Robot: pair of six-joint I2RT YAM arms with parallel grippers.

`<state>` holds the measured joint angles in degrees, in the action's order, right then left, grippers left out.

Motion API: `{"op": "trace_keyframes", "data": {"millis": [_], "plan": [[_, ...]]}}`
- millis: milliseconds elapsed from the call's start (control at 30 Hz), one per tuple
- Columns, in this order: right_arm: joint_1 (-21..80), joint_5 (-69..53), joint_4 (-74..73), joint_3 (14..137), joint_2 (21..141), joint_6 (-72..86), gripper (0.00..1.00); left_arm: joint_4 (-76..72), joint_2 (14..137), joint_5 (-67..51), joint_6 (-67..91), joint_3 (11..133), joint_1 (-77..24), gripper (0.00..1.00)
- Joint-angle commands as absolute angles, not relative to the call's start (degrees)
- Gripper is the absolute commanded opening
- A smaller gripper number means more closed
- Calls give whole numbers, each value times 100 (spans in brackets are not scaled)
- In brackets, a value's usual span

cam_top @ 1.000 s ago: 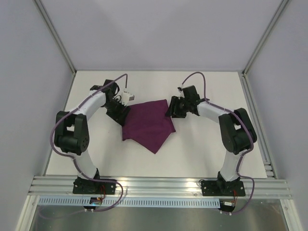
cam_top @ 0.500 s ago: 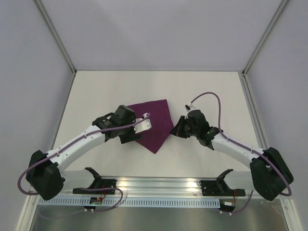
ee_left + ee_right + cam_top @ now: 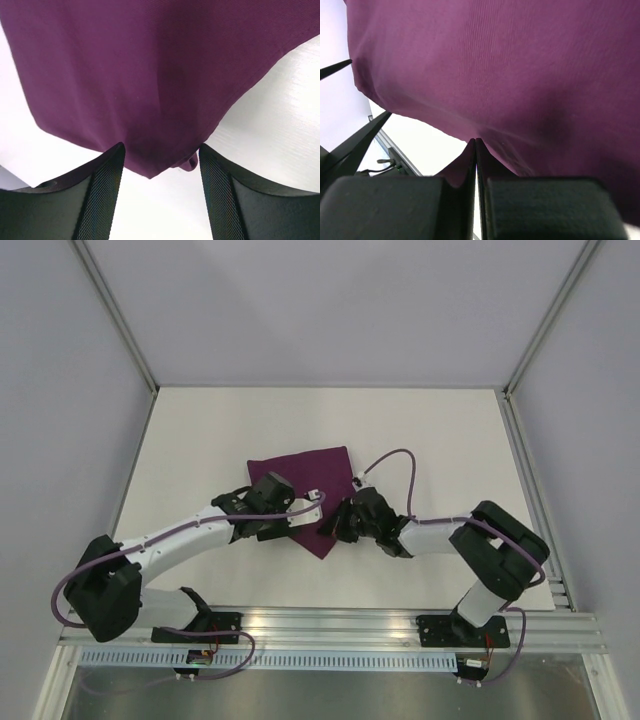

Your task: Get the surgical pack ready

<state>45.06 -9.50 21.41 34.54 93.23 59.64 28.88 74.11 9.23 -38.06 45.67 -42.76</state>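
The surgical pack shows only as a deep-purple cloth [image 3: 305, 480], folded flat on the white table. My left gripper [image 3: 287, 521] is at the cloth's near-left edge. In the left wrist view the left gripper [image 3: 161, 150] stands open, with a corner of the cloth [image 3: 150, 75] lying between its fingertips and touching neither. My right gripper [image 3: 337, 525] is at the cloth's near-right edge. In the right wrist view the right gripper [image 3: 475, 141] is shut, its tips just above the rim of the cloth [image 3: 495, 75].
The white table [image 3: 440, 440] runs to grey walls on three sides. An aluminium rail [image 3: 330, 625] crosses the near edge, where both arm bases are bolted. Both forearms lie low across the near half of the table.
Both arms came from the cloth's sides to its near edges. The right gripper moved left onto the cloth edge and closed. The left gripper stayed open.
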Motion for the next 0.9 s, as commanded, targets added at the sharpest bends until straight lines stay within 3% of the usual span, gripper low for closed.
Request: {"op": "trace_keyframes", "data": {"millis": [0,233,533,567,800,833,867], "plan": [[4693,-730,2997,3586,9570,6372,1,2777,7479,669,-3621,4561,-4315,70],[4869,-563,3058,3621,9826,6530,1,2576,7304,721,-3665,4333,-4368,69],[4869,-580,3489,3630,10283,6811,0,1864,7260,1186,-3779,3946,-4438,44],[4878,-589,3489,3639,10327,6820,1,1837,7242,1221,-3771,3920,-4438,38],[4922,-589,3455,3753,10389,6794,0,2004,6926,1090,-3612,3929,-4447,38],[4939,-598,3445,3762,10406,6785,0,1917,6865,1133,-3638,3903,-4447,37],[4931,-598,3454,3770,10406,6803,0,1873,6856,1169,-3656,3885,-4439,30]]}}
